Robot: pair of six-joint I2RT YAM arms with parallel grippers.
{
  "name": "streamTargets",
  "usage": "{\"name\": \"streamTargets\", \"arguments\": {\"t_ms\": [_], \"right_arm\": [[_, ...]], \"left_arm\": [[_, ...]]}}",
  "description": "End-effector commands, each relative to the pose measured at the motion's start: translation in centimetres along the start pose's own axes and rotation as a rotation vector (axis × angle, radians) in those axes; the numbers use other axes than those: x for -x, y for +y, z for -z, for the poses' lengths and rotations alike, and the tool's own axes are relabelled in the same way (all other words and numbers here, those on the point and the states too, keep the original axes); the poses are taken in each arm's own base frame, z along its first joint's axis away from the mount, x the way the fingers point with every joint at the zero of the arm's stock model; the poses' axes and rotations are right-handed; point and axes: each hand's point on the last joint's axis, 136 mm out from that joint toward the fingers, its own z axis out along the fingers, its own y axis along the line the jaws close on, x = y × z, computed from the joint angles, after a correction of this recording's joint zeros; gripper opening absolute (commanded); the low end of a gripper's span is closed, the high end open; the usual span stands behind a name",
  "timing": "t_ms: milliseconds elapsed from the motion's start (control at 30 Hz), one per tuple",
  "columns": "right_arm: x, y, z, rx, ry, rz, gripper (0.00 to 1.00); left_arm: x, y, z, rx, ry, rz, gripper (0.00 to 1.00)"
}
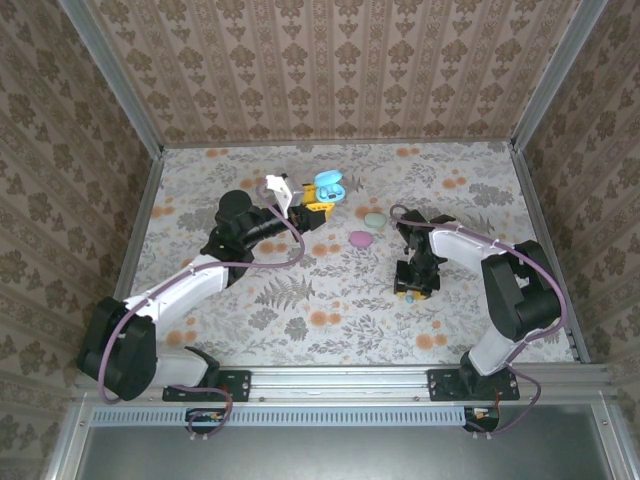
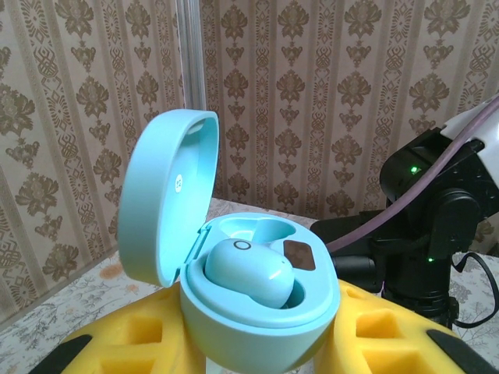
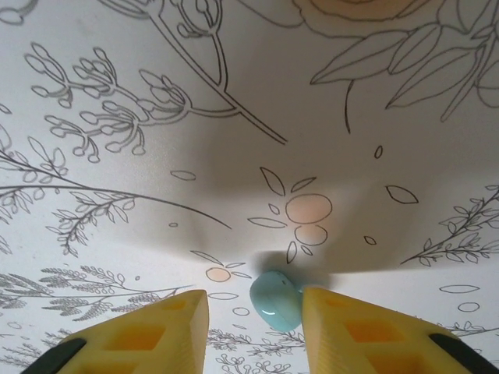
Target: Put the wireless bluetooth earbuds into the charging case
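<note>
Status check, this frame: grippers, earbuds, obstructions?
Left fingers shut on open charging case, one bud seated. Right fingers straddle loose blue earbud on table. Nothing blocking.

A light-blue egg-shaped plastic charging case sits at the far middle of the scene, gripped between the yellow fingers of the left tool. Its lid is swung open and stands up. One rounded light-blue plastic earbud is seated in a well, and the well beside it is empty. A second light-blue earbud lies loose on the floral desk, right of centre, between the parted fingers of the right tool.
</note>
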Motion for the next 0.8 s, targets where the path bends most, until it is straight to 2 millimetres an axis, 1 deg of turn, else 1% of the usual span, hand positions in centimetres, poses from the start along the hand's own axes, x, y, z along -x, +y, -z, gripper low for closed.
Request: {"name": "streamTargets", "arguments": {"t_ms": [0, 200, 533, 667, 767], "right_arm": [[-1.3, -0.7, 0.3, -0.035, 0.041, 0.013, 0.37], [-1.5, -0.9, 0.3, -0.045, 0.043, 0.014, 0.37], [-0.4, -0.9, 0.1, -0.064, 0.011, 0.020, 0.32], [-0.2, -1.0, -0.1, -0.075, 0.019, 0.027, 0.32], [-0.1, -1.0, -0.2, -0.080, 0.018, 0.033, 0.30]], "left_arm": [[1.9, -0.5, 0.4, -0.001, -0.046, -0.051, 0.30], [1.9, -0.5, 0.4, -0.001, -0.044, -0.050, 0.30], [2.0, -0.6, 0.3, -0.004, -0.046, -0.049, 0.30], [2.0, -0.6, 0.2, -0.012, -0.046, -0.046, 0.30], [1.7, -0.8, 0.0, -0.027, -0.040, -0.038, 0.30]]}}
